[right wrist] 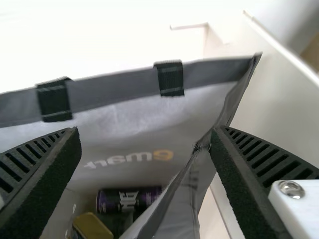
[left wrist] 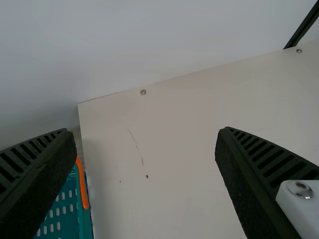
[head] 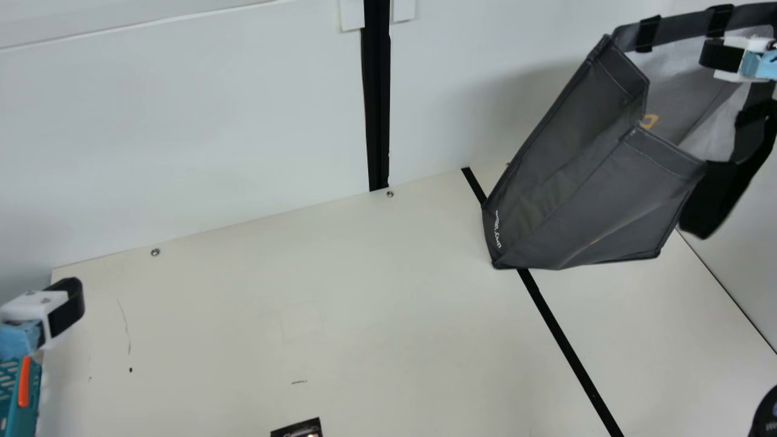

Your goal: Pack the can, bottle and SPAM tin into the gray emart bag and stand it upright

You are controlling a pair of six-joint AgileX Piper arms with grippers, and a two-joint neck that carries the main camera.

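Observation:
My left gripper [head: 67, 306] stands open at the table's left side; in the left wrist view the gripper [left wrist: 144, 132] has table, wall and the teal basket's edge between its spread fingers. The gray emart bag [head: 583, 176] leans over at the back right, low edge on the table, mouth towards the upper right. My right gripper [head: 722, 57] is at that mouth. In the right wrist view the gripper [right wrist: 144, 129] is open over the bag [right wrist: 119, 112]. Inside lie a dark purple can [right wrist: 128, 199], a gold-topped tin [right wrist: 93, 225] and, between them, something dark green, partly hidden.
A teal basket [head: 12, 388] with an orange handle stands at the left edge. White walls rise behind the table [head: 388, 303] and at its right. A small black printed item [head: 300, 428] and a dark round object [head: 766, 413] show near the front.

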